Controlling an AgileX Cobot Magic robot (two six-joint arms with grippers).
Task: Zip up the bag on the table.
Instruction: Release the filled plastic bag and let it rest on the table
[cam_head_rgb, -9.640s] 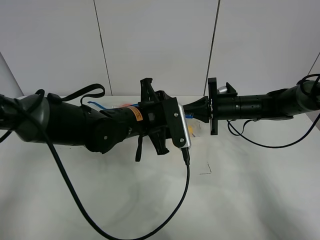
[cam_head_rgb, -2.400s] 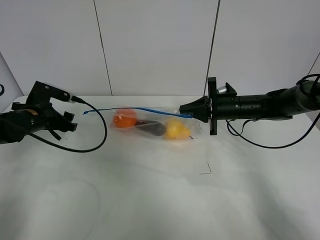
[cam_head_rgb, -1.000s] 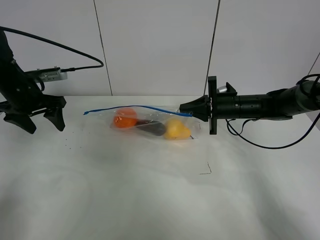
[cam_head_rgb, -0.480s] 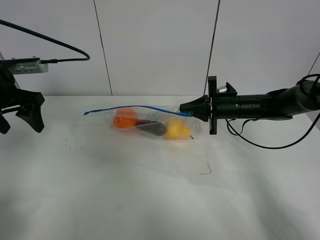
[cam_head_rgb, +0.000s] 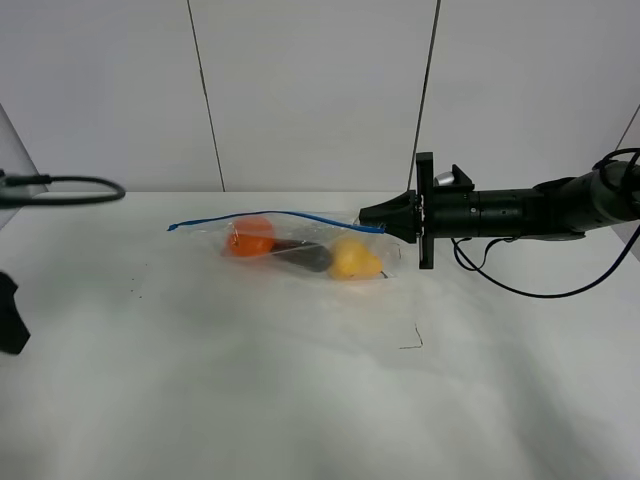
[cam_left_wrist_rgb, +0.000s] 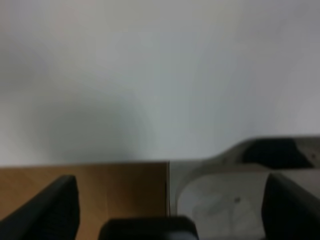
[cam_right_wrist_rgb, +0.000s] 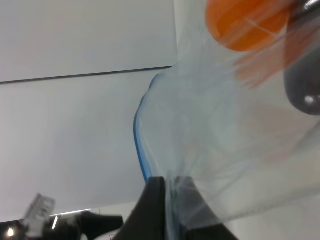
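Observation:
The clear bag (cam_head_rgb: 300, 245) lies on the white table (cam_head_rgb: 300, 400), with orange, dark purple and yellow fruit showing through it. Its blue zip strip (cam_head_rgb: 270, 215) runs along the far edge, held up off the table. My right gripper (cam_head_rgb: 378, 222) is shut on the bag's right corner at the end of the strip. The right wrist view shows that gripper (cam_right_wrist_rgb: 170, 200) pinching the plastic of the bag (cam_right_wrist_rgb: 215, 130) beside the blue strip (cam_right_wrist_rgb: 139, 140). My left gripper (cam_left_wrist_rgb: 170, 205) is open and empty, pointing down away from the bag.
At the left edge of the high view only a black piece of the left arm (cam_head_rgb: 9, 322) and its cable (cam_head_rgb: 65, 188) show. A small dark mark (cam_head_rgb: 412, 340) sits on the table in front of the bag. The right arm's cable (cam_head_rgb: 530, 290) hangs near the table.
The left arm has swung away leftward and dropped almost out of the high view. The bag and the right gripper have stayed where they were.

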